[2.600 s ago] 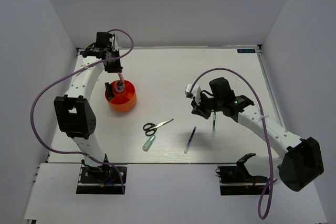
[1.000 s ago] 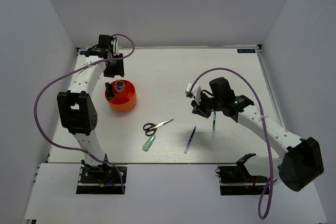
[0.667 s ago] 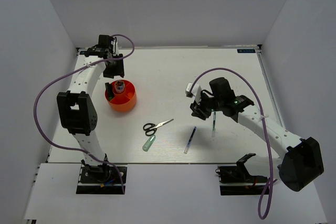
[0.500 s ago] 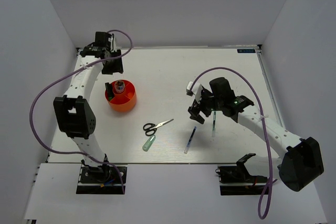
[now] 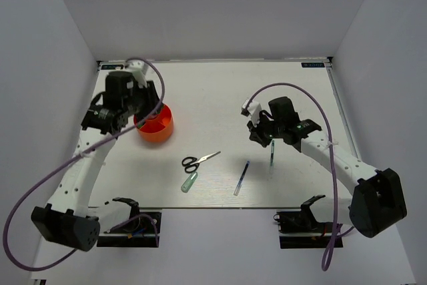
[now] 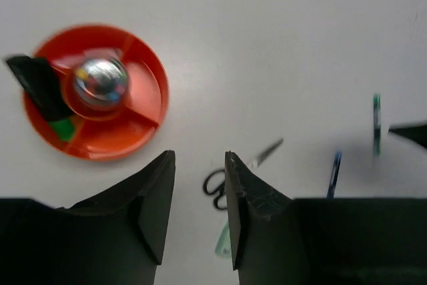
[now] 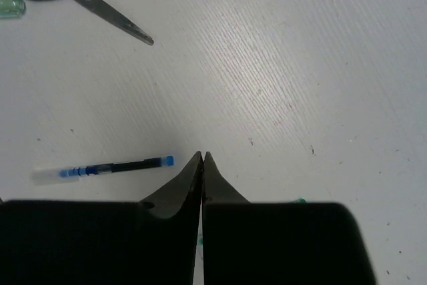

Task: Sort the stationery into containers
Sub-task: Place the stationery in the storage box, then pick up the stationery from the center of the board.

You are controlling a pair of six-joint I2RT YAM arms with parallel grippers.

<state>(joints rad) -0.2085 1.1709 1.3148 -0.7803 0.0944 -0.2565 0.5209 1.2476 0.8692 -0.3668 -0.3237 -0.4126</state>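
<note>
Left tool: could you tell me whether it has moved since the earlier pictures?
Yes: the left tool has moved higher, staying near the orange cup.

The left arm [image 5: 75, 178] and right arm [image 5: 331, 157] are showing white links, black joints, and looping purple cables [image 5: 283, 85].

Orange-red cup [image 6: 137, 97], black-handled scissors [image 5: 201, 159], blue pen [image 7: 107, 167], pale green tube [image 5: 189, 181]
</note>
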